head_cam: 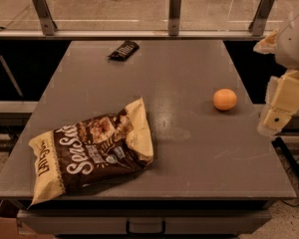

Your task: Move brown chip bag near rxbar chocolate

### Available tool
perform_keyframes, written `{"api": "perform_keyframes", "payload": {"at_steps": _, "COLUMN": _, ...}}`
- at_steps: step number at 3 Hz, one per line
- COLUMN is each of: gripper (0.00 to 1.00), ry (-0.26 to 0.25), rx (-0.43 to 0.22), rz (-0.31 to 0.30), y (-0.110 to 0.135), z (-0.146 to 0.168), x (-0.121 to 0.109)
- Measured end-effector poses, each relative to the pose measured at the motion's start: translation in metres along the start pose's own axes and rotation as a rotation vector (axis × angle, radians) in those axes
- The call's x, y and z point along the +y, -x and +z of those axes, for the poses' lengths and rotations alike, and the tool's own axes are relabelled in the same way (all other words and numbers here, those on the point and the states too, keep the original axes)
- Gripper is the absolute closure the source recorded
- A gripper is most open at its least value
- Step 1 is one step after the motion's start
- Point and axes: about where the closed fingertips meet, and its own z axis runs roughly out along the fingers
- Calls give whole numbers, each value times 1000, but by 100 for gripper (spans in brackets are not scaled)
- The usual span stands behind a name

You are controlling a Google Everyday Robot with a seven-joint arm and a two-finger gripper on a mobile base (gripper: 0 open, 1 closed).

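Observation:
The brown chip bag (92,153) lies flat at the table's front left, dark brown with cream-yellow edges and white script. The rxbar chocolate (123,50) is a small dark flat bar at the table's far edge, left of centre. My gripper (273,119) hangs at the right side of the table, cream-coloured, over the right edge. It is far from the bag and holds nothing that I can see. The bag and the bar are well apart, with bare grey tabletop between them.
A round orange fruit (224,99) sits on the grey table (189,148) at the right, just left of the gripper. A rail with metal posts (175,11) runs behind the table's far edge. A drawer handle (146,228) shows below the front edge.

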Motion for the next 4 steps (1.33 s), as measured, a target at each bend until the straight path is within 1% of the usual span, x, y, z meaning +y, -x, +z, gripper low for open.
{"api": "perform_keyframes", "payload": {"at_steps": 1, "gripper": 0, "ry": 76, "rx": -65, "rz": -107, "y": 37, "z": 37, "x": 10}}
{"api": "perform_keyframes", "payload": {"at_steps": 2, "gripper": 0, "ry": 174, "rx": -152, "rz": -249, "y": 90, "z": 74, "x": 38}}
{"api": "perform_keyframes", "payload": {"at_steps": 3, "gripper": 0, "ry": 245, "rx": -231, "rz": -357, "y": 133, "z": 108, "x": 65}}
{"api": "perform_keyframes", "payload": {"at_steps": 4, "gripper": 0, "ry": 283, "rx": -290, "rz": -420, "y": 164, "z": 131, "x": 81}}
